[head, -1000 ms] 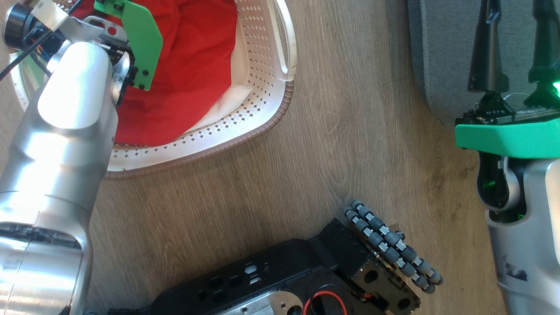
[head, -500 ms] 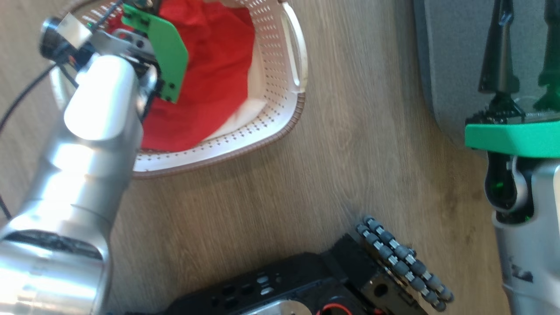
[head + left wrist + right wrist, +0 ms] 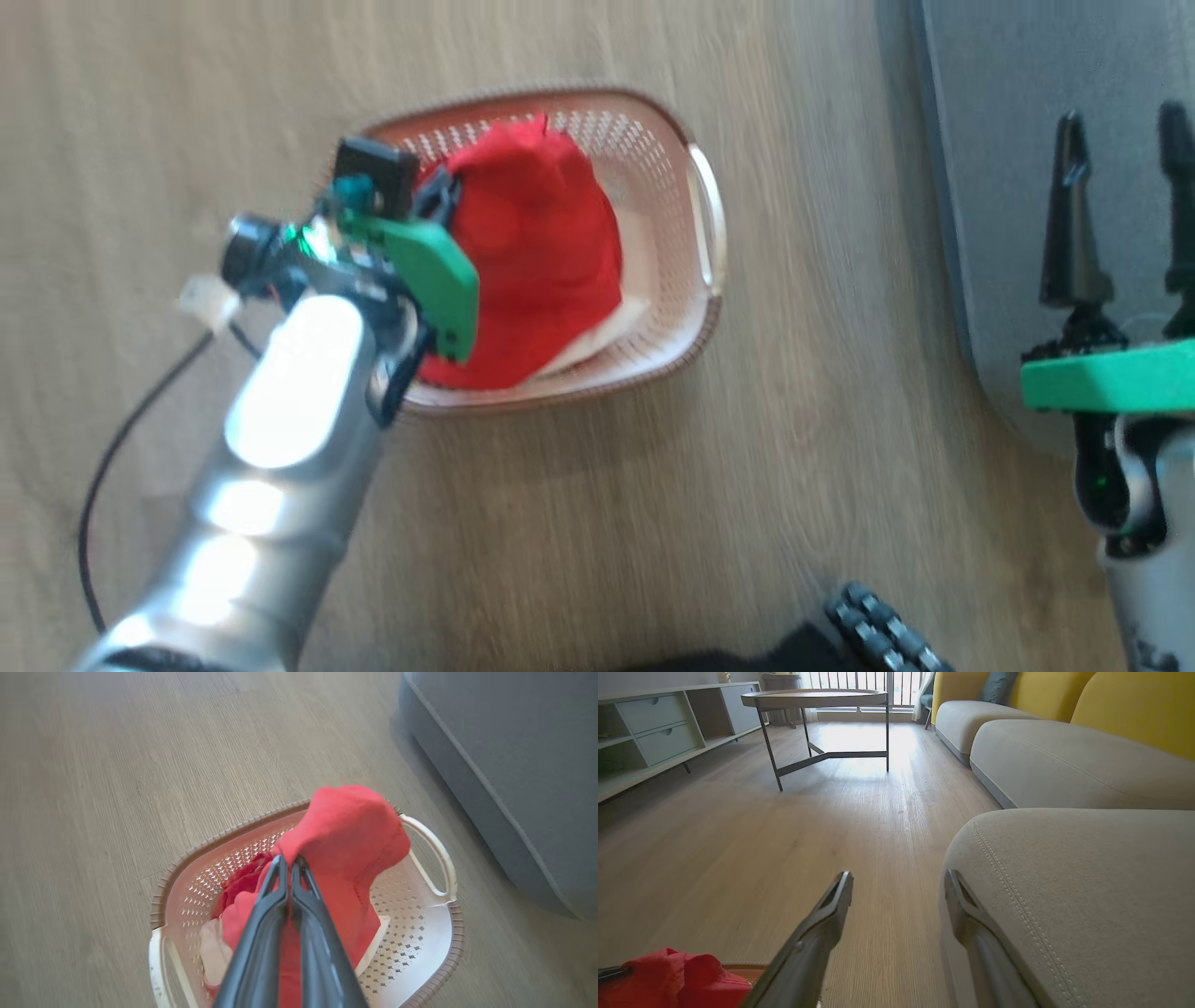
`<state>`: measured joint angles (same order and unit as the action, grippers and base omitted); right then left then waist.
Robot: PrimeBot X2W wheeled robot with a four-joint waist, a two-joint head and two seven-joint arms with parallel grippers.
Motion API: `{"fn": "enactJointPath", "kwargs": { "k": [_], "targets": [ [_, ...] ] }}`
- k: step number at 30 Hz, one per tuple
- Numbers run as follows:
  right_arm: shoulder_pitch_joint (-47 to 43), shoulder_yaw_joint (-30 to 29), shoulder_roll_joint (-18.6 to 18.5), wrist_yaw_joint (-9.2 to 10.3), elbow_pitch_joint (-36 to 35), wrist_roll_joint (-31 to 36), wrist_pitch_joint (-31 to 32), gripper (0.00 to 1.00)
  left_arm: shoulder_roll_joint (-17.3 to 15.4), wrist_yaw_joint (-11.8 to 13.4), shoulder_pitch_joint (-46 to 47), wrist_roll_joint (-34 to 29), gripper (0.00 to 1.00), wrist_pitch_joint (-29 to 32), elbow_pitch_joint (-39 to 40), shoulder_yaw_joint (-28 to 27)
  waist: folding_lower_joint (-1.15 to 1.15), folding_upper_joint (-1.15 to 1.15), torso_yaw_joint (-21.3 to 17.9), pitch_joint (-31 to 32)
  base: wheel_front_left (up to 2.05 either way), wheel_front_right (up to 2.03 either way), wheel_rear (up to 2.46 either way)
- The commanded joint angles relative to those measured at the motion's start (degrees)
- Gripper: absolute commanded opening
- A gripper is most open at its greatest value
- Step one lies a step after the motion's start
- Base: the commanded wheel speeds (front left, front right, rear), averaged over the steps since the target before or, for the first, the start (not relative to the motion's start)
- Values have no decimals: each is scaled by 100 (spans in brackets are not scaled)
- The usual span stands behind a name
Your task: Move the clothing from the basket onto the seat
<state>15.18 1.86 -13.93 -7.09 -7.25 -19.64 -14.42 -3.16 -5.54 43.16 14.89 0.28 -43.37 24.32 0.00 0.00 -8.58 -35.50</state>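
Note:
The cream perforated basket (image 3: pixel 693 347) with a brown rim stands on the wood floor. The red clothing (image 3: pixel 537 252) rises out of it in a peak, its lower folds and white parts still inside. In the left wrist view my left gripper (image 3: pixel 289 861) is shut on a fold of the clothing (image 3: pixel 350 826) above the basket (image 3: pixel 420 952). My right gripper (image 3: pixel 1125 121) is open and holds nothing, its fingers over the edge of the grey seat (image 3: pixel 1018 84). The right wrist view shows the open right gripper (image 3: pixel 898 877) beside the seat (image 3: pixel 1073 896), with the clothing (image 3: pixel 668 975) at the lower left.
My base's black frame and roller wheel (image 3: pixel 882 635) sit at the bottom of the head view. A black cable (image 3: pixel 103 476) trails off my left arm. Farther off stand a round coffee table (image 3: pixel 817 697), a low cabinet (image 3: pixel 654 732), another grey cushion (image 3: pixel 1064 760) and yellow backrests (image 3: pixel 1134 704).
The head camera has pulled up and back, so the basket looks smaller. My left gripper has shut on the clothing and drawn it up into a peak. The right gripper stays open.

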Motion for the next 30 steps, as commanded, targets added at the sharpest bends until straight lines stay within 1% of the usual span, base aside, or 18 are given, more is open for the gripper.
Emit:
{"fn": "enactJointPath", "kwargs": {
  "k": [1,4,8,11,15,18,23,30],
  "targets": [
    [-238,102,-152,-40,-133,31,-58,100,-49,-24,-203,48,0,-100,284,-137,0,0,474,706,0,0,0],
    [-378,201,-254,-40,-81,32,-58,100,-104,-7,-651,168,0,-236,716,-182,0,0,635,1100,0,0,0],
    [-581,377,-400,-40,12,32,-58,100,-138,127,-1255,347,0,-394,1333,-299,0,0,835,1612,0,0,0],
    [-729,525,-480,-40,69,27,-58,100,-165,240,-1676,470,0,-382,1772,-373,0,0,962,1947,0,0,0],
    [-887,758,-570,-40,145,14,-58,100,-282,387,-2099,559,0,-304,2332,-465,0,0,1114,2344,0,0,0],
    [-961,914,-616,-40,184,-13,-58,100,-415,499,-2297,607,0,-225,2684,-575,0,0,1209,2568,0,0,0],
    [-1048,1171,-645,-40,242,-43,-58,100,-658,632,-2494,636,0,-78,3033,-726,0,0,1297,2840,0,0,0],
    [-965,1601,-727,-40,294,-58,-58,100,-827,695,-2580,663,0,161,3469,-757,0,0,1360,3018,0,0,0]
  ]
}}
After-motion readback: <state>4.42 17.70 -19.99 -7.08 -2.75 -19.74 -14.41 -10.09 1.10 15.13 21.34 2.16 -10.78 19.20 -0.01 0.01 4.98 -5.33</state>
